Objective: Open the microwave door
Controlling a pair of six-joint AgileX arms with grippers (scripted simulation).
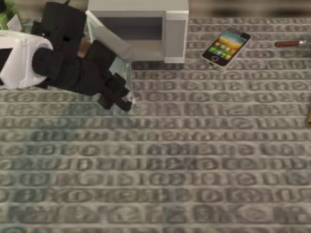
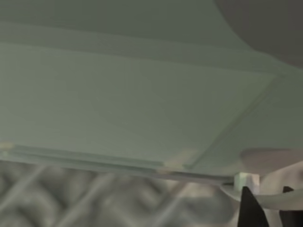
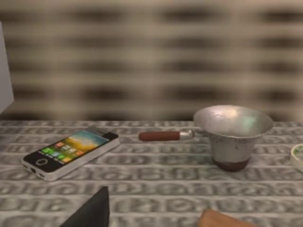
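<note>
Left claw (image 1: 127,99) clamped on microwave door (image 1: 104,36) edge, door swung open; microwave (image 1: 160,29) cavity bare.

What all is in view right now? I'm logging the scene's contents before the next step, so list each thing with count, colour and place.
microwave: one, silver-white, top view's far edge, left of centre, cavity showing.
microwave door: one, silver-white with pale translucent window, swung open toward the left.
phone: one, white-edged with lit colourful screen, lying flat right of the microwave.
small metal pot: one, silver with a red-brown handle, upright beyond the phone, toward the table's right.
table: one, grey patterned surface.
left gripper: one, black, at the open door's free edge, holding its handle.
right gripper: one, dark finger only partly seen in the right wrist view.
</note>
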